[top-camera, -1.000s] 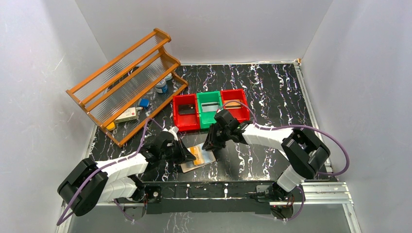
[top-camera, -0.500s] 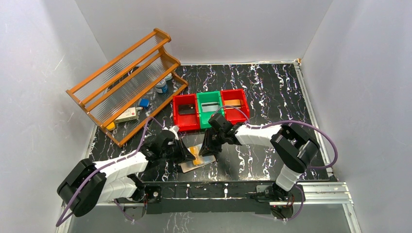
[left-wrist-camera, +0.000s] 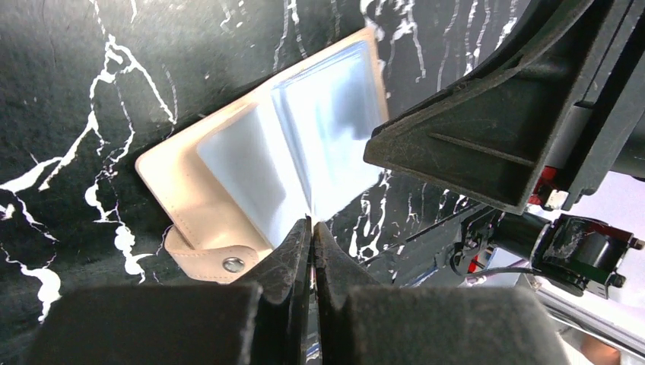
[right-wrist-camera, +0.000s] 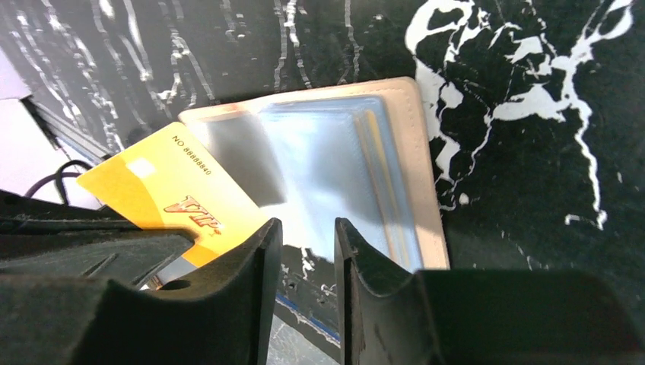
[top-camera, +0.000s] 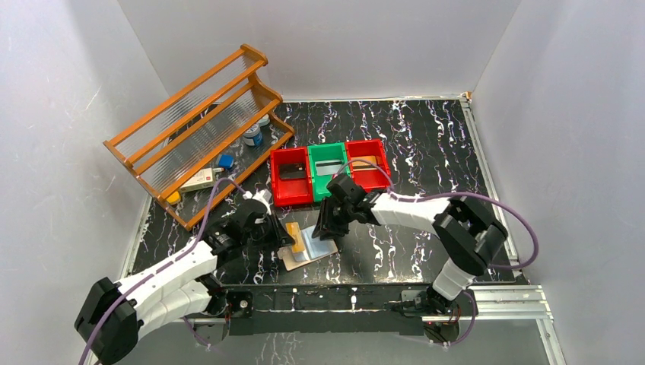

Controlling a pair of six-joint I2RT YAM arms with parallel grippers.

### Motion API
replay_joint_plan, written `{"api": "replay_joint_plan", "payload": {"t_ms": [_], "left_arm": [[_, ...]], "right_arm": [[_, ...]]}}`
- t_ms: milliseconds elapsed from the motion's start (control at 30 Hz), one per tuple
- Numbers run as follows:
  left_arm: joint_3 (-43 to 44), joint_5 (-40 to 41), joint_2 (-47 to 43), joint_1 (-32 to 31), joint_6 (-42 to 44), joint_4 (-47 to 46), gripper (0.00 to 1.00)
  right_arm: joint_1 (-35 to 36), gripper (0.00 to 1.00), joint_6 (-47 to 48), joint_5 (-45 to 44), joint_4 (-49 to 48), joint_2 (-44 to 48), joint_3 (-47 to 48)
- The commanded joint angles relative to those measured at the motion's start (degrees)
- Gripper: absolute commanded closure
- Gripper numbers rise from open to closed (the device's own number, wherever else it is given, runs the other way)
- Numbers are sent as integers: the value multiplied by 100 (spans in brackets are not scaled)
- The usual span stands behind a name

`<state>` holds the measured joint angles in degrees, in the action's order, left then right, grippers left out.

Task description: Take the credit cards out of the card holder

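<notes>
Showing "VIP" and "NO 88888840", orange-gold card [right-wrist-camera: 171, 201] is clenched by left tool [left-wrist-camera: 310, 226]; right tool [right-wrist-camera: 307, 230] released above card holder [right-wrist-camera: 327, 160].

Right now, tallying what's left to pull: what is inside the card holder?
Pale blue sleeves, one showing a yellowish card edge. Glare and layered plastic hide any others.

A slatted orange-brown wooden rack [top-camera: 198, 125] leans at the back left of the black white-veined marble counter [top-camera: 426, 144]. Beneath it lie a blue-lidded jar [top-camera: 252, 137], a blue block [top-camera: 225, 161] and a flat white box [top-camera: 199, 180]. Mid-counter, a green plastic bin [top-camera: 328, 171] sits between two red plastic bins [top-camera: 291, 176], touching both.
</notes>
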<state>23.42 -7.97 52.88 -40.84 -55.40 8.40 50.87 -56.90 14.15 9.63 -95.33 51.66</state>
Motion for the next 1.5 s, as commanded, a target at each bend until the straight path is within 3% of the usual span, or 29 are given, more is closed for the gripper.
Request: {"api": "replay_joint_plan", "payload": {"t_ms": [0,200,367,533,700,1067,1233,1467], "left_arm": [[616,184,-252,19,632,767,100],[1234,255,-261,28,1262,1151,100],[1312,-162,-448,26,1395,642,100],[1174,-381,-438,72,1352,201,100],[1146,-1525,-148,335,1281,-510,100],[1016,-2946,1,1173,943,-1310,100],[923,-3610,151,1286,666,-1932,100],[909,-3945,112,1312,457,-2406,100]], "right_arm": [[-21,57,226,-512,151,794,347],[-473,48,47,-468,-529,1486,-370],[-882,42,-132,-157,-1980,2189,-1248],[-1185,41,87,462,-2469,2507,-1476],[-1263,41,25,1157,-2978,2435,-1541],[-1274,40,32,2054,-3710,2201,-1456],[-1297,44,-146,2468,-4209,2019,-1418],[-1476,58,-740,3092,-5232,1939,-1560]]}}
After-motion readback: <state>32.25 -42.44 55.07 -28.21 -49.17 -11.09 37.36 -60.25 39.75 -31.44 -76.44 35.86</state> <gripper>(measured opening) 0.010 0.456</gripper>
